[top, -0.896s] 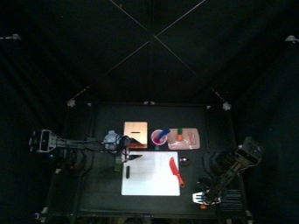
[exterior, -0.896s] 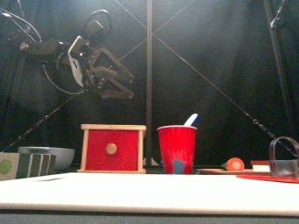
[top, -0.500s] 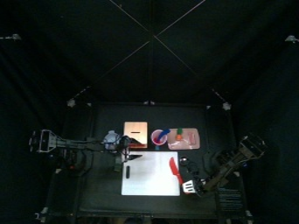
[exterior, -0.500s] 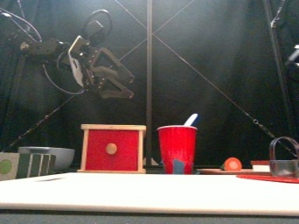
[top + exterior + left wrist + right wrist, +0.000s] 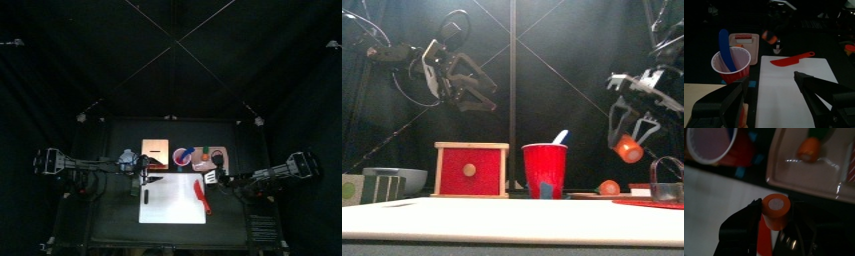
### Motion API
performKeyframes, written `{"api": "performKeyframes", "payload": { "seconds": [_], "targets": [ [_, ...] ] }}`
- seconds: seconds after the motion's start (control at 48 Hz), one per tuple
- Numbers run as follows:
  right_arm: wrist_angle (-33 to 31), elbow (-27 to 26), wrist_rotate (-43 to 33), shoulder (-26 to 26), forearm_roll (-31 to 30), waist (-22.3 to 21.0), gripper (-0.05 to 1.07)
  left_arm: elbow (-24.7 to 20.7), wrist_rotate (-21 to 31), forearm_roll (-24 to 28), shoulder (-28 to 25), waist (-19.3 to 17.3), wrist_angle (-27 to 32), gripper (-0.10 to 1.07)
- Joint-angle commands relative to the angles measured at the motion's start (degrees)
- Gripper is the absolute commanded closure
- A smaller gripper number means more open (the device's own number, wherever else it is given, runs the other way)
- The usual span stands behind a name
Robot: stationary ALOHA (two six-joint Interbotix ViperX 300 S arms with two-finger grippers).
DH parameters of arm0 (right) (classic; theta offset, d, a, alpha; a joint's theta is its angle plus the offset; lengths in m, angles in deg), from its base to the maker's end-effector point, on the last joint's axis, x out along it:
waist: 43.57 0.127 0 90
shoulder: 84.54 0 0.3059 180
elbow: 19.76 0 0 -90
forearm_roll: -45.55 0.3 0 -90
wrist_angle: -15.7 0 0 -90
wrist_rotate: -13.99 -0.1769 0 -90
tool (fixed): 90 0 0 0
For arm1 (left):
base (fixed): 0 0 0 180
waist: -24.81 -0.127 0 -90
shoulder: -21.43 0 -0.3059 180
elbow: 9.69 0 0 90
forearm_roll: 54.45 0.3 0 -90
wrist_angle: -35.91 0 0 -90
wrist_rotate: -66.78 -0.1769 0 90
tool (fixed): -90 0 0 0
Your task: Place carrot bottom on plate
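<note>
My right gripper (image 5: 773, 215) is shut on an orange carrot piece (image 5: 775, 207), cut end toward the wrist camera. It hangs above the table in the front view (image 5: 628, 151), beside the near edge of the plate (image 5: 821, 184). The plate is a pale tray (image 5: 218, 157) at the back right. Another carrot piece with a green end (image 5: 810, 147) lies on it, also seen in the front view (image 5: 611, 187). My left gripper (image 5: 771, 97) is open and empty, held high at the left (image 5: 469, 92).
A red cup (image 5: 545, 170) with a blue spoon (image 5: 724, 49) stands left of the plate. A red box (image 5: 472, 170) stands further left. A white cutting board (image 5: 171, 198) with a red knife (image 5: 792, 60) lies at the front. A dark object (image 5: 667, 180) sits far right.
My right arm has swung from the table's front right corner up toward the plate, and its gripper with the carrot piece has come into the front view. The left arm has not moved.
</note>
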Motion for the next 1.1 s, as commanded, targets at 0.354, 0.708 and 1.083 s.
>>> {"api": "performKeyframes", "payload": {
  "seconds": [0.354,0.708,1.083],
  "targets": [
    [12.92,1.85,10.63,-7.91,3.08,-18.19,0.27,-0.7,0.0,-1.05,0.26,0.0,-0.18,-0.05],
    [15.38,-0.44,12.22,-12.57,2.46,-18.81,0.08,-0.79,0.0,-1.14,0.18,0.0,0.0,-0.05],
    [10.99,-2.37,14.68,-5.8,1.23,-15.47,0.01,-1.05,0.0,-1.14,0.26,0.18,-0.18,-0.05]
  ]
}}
